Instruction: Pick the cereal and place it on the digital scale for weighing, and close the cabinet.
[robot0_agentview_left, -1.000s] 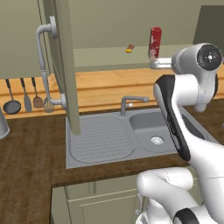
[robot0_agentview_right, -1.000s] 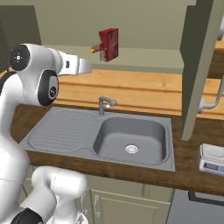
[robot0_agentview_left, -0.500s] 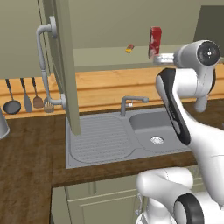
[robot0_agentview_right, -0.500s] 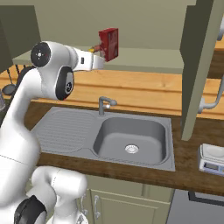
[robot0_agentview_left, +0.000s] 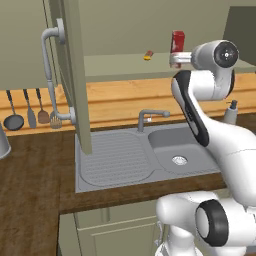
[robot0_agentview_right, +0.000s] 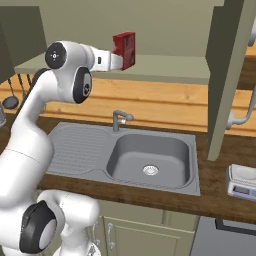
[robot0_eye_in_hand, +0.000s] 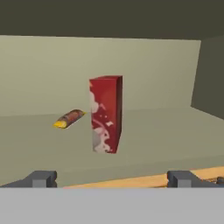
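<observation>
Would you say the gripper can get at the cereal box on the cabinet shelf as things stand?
Probably yes. The cereal box stands upright straight ahead of the open gripper, with bare shelf between them. The small yellow-and-red packet lies off to one side, and the cabinet door is swung open.

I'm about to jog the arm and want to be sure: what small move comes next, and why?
Probably ease the tool straight forward into the cabinet. The cereal stands upright on the shelf ahead, centred between the open fingers but apart from them. A small yellow item lies beside it, off the line of approach, so a straight advance should miss it.
</observation>
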